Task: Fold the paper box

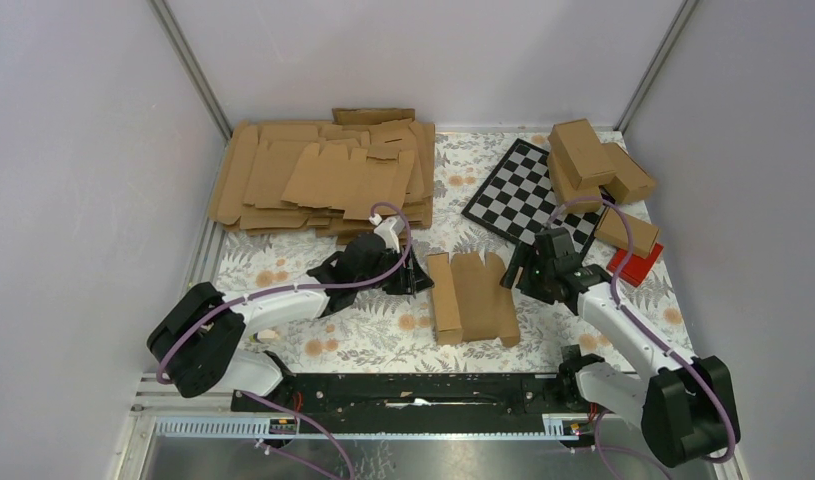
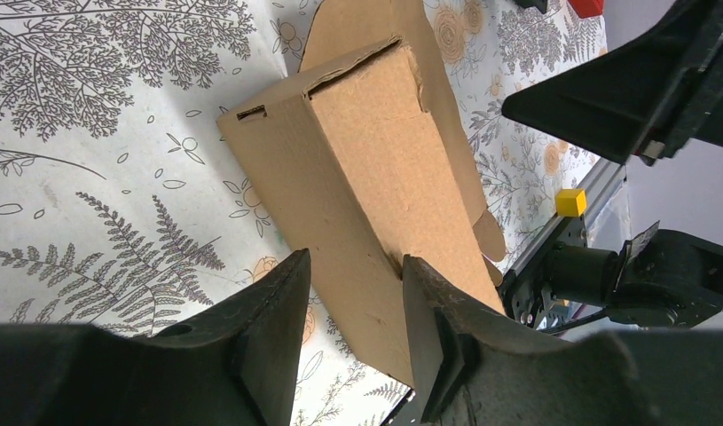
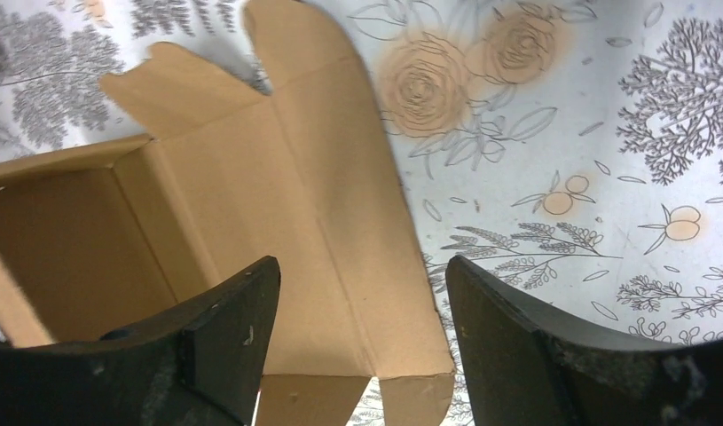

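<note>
The paper box (image 1: 471,298) lies on the flowered cloth between the two arms, brown cardboard. Its left part is folded up into a trough and its right panels lie flat with flaps at both ends. My left gripper (image 1: 415,278) is at its left side. In the left wrist view the raised side of the paper box (image 2: 375,169) runs between the jaws of the left gripper (image 2: 356,260). The right finger (image 2: 446,328) touches the upper fold and the left finger (image 2: 269,328) stands clear. My right gripper (image 1: 513,275) hovers open over the flat right panel (image 3: 340,222), gripping nothing.
A heap of flat brown blanks (image 1: 323,175) fills the back left. At the back right are a checkerboard (image 1: 528,195), several folded cartons (image 1: 593,160) and a red flat block (image 1: 635,264). A black rail (image 1: 413,390) runs along the near edge.
</note>
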`<state>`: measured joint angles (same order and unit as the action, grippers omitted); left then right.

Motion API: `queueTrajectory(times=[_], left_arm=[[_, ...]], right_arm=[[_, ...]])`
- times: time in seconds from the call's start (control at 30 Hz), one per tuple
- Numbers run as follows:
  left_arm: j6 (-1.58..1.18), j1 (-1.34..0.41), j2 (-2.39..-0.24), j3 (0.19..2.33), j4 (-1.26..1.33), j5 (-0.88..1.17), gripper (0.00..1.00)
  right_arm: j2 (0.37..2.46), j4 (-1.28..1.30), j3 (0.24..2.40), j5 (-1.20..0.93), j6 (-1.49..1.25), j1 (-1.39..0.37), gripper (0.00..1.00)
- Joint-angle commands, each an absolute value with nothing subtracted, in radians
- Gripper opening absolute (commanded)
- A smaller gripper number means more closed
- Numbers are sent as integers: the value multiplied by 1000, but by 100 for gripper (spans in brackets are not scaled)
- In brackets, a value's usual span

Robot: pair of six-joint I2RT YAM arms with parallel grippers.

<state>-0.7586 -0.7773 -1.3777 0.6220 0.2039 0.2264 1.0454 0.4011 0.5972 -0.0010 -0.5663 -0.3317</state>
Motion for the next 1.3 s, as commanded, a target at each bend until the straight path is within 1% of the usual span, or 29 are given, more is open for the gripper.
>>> queueTrajectory(times=[0.0, 0.13, 0.3, 0.4, 0.53, 0.63, 0.73, 0.87, 1.0, 1.1, 1.27], left_arm=[[-737, -774, -1384, 666, 210, 242, 45], [-729, -774, -1390, 675, 199, 244, 45], [-724, -774, -1396, 679, 190, 250, 45], [-720, -774, -1394, 678, 181, 250, 43], [-712, -773, -1385, 671, 156, 230, 41], [-710, -772, -1361, 646, 131, 187, 40], [-717, -765, -1336, 612, 119, 173, 38], [-732, -755, -1300, 560, 119, 154, 37], [-741, -753, -1298, 537, 119, 150, 37], [-740, -753, -1306, 537, 108, 143, 36], [-724, -752, -1306, 533, 61, 101, 35]], right_arm=[[1055, 298, 537, -77, -619, -247, 74], [1088, 233, 492, -196, -622, -200, 74], [1153, 184, 456, -285, -600, -170, 75], [1169, 152, 423, -322, -600, -155, 75], [1193, 100, 412, -434, -607, -152, 75], [1175, 93, 426, -515, -609, -153, 75], [1129, 69, 430, -593, -646, -152, 72], [1094, -69, 399, -740, -766, -153, 67], [1097, -95, 387, -769, -774, -159, 66], [1094, -20, 417, -739, -704, -158, 73], [1045, 216, 506, -561, -560, -158, 99]])
